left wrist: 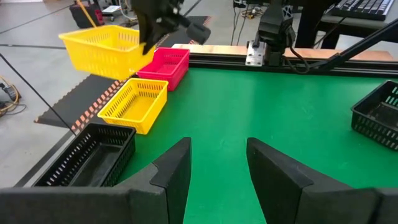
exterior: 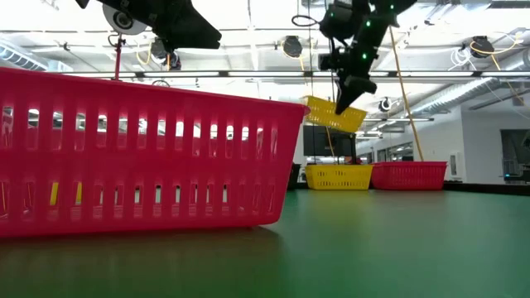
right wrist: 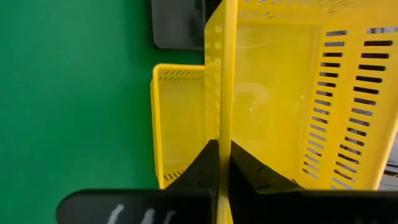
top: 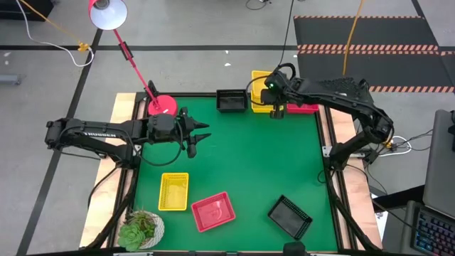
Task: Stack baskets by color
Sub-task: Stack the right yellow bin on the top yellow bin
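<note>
Yellow basket [exterior: 334, 113] hangs tilted in the air above another yellow one [exterior: 339, 175] at the table's far edge, beside a red basket [exterior: 409, 175]. Right gripper [right wrist: 219, 163] pinches its rim. Left gripper [left wrist: 218, 163], fingers spread and empty, hovers over open green table [top: 249, 156].

Bright even overhead lighting, glare from ceiling lights [exterior: 248, 33], soft shadows, near red basket [exterior: 141, 157] blurred

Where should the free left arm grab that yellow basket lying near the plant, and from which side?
Probably from straight above, pinching one long wall of the yellow basket. It sits upright with its mouth open, so the thin rim is exposed. The wall away from the red basket leaves more room for the open left gripper.
</note>
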{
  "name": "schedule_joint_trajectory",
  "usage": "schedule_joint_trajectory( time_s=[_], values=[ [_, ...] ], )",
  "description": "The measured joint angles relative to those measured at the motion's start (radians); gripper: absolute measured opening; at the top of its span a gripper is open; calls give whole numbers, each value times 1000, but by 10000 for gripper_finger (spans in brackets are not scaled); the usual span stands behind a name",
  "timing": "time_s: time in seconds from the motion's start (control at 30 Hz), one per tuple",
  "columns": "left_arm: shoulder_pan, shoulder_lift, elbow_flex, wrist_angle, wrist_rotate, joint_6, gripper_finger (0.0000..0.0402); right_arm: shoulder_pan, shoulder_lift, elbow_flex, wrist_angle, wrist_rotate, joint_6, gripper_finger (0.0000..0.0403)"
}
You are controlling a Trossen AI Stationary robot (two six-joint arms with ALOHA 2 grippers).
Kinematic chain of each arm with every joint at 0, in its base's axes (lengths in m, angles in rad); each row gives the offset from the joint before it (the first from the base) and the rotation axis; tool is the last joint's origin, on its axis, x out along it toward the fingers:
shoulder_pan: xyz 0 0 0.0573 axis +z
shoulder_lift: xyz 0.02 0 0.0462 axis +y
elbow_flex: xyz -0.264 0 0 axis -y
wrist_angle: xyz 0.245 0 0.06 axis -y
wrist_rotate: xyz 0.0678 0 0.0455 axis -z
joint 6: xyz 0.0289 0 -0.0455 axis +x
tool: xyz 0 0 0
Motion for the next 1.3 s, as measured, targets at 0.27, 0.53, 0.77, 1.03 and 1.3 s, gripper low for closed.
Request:
schedule_joint_trajectory(
  time_s=[0.27, 0.53, 0.77, 1.03, 1.3],
  values=[
    [0, 0, 0, 0, 0, 3, 159, -30, 69, -44, 22, 0, 7, 4],
    [0, 0, 0, 0, 0, 3, 159, -30, 159, -44, 37, 2, 30, 4],
    [0, 0, 0, -1, 0, 4, 159, -29, 222, -44, 47, 25, 39, 4],
    [0, 0, 0, -1, 0, 6, 159, -30, 240, -44, 50, 42, 57, 4],
    [0, 0, 0, -1, 0, 6, 159, -30, 240, -44, 51, 20, 58, 4]
  ],
)
